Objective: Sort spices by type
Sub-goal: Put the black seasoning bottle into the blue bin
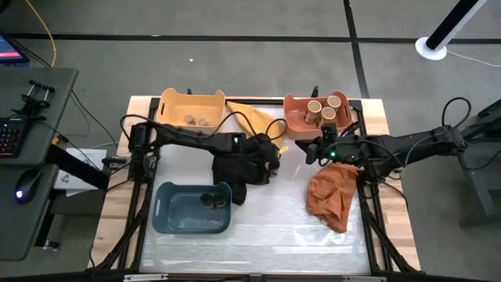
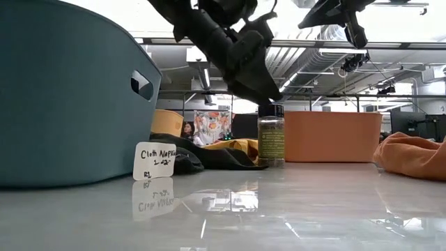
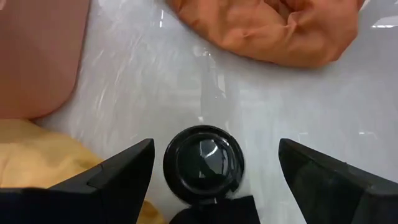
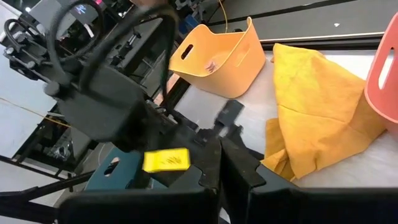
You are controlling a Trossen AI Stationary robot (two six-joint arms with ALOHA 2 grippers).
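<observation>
Left gripper [image 3: 211, 171] hovering over a dark-lidded spice jar [image 3: 204, 163].
Fingers are spreading wide on either side of the jar, gripping nothing; the jar is standing upright on the table [image 1: 258, 227] between the yellow cloth [image 3: 37, 155] and orange cloth [image 3: 273, 28]. Right gripper [image 1: 313, 151] is waiting near the salmon bin [image 1: 296, 117], apparently closed.

I see a grey floor [image 1: 235, 70] crossed by dark seam lines around the wooden-edged table [image 1: 377, 117]. A desk [image 1: 31, 157] with keyboard and mouse stands alongside. Exposed ceiling ducts [image 2: 306, 59] and bright lighting run overhead.
</observation>
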